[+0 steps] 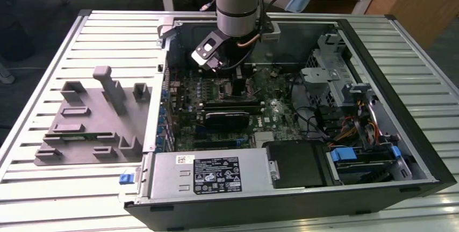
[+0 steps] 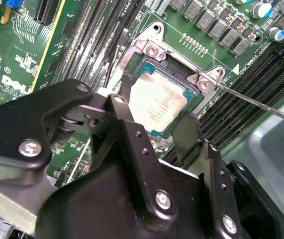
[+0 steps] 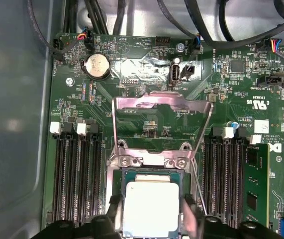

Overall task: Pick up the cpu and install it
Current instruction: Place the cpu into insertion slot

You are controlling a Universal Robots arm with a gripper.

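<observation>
The cpu (image 3: 150,206), a flat square chip with a shiny silver top, lies level in the motherboard socket (image 3: 151,162), between my two open black fingers. In the second wrist view the cpu (image 2: 156,107) sits inside the socket's metal frame, and my gripper (image 2: 155,107) is open around its two opposite edges. One fingertip (image 3: 116,214) is on each side of the chip. In the exterior view my gripper (image 1: 229,73) reaches down into the open computer case over the board. The socket's metal load plate (image 3: 161,114) stands flipped open behind the chip.
Memory slots (image 3: 77,174) flank the socket on both sides, and a thin metal lever (image 2: 261,102) sticks out beside it. A black block (image 1: 226,116) sits on the board nearer the power supply (image 1: 208,173). A grey fixture tray (image 1: 86,119) lies outside the case at the exterior view's left.
</observation>
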